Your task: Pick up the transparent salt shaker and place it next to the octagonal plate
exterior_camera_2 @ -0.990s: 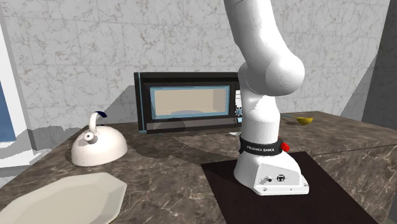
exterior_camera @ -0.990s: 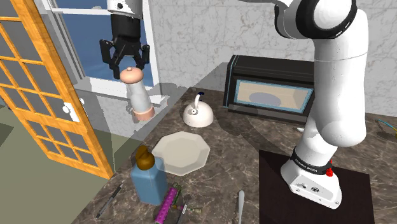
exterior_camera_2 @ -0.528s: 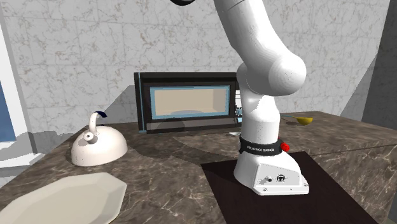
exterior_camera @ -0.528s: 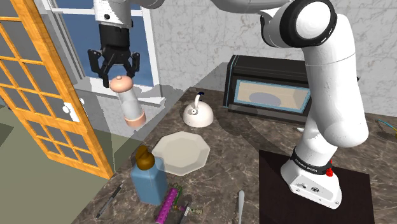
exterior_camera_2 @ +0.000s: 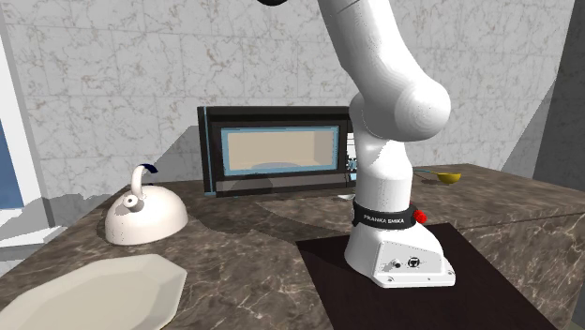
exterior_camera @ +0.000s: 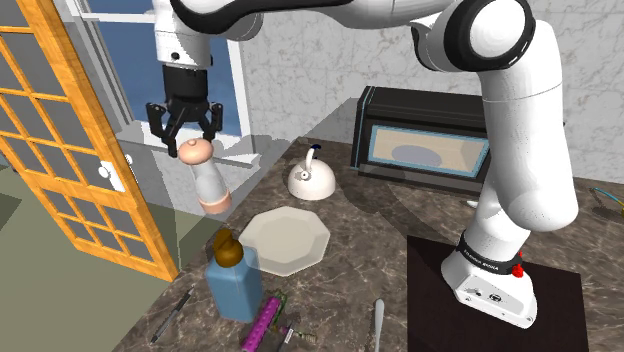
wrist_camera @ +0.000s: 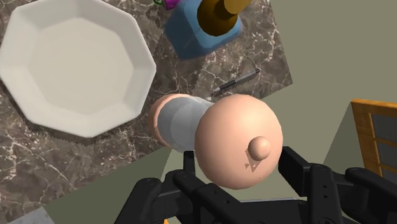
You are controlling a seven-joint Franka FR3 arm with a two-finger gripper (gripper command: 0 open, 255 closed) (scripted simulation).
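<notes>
The dark marbled bench (exterior_camera: pixel 370 235) carries a white octagonal plate (exterior_camera: pixel 284 240), kettle (exterior_camera: pixel 311 179) and microwave (exterior_camera: pixel 425 150). A blue bottle (exterior_camera: pixel 234 283) stands beside the plate.

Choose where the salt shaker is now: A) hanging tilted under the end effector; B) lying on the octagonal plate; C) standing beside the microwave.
A: the salt shaker hangs tilted, its pinkish cap clasped by the end effector, apart from the plate.

The only lettering I am making out is the white brand name "FRANKA EMIKA", running across the black band (exterior_camera_2: pixel 386 220) that is wrapping the foot of the white arm (exterior_camera_2: pixel 380 103), just above its base (exterior_camera_2: pixel 398 261) and beside a small red button (exterior_camera_2: pixel 419 216).
</notes>
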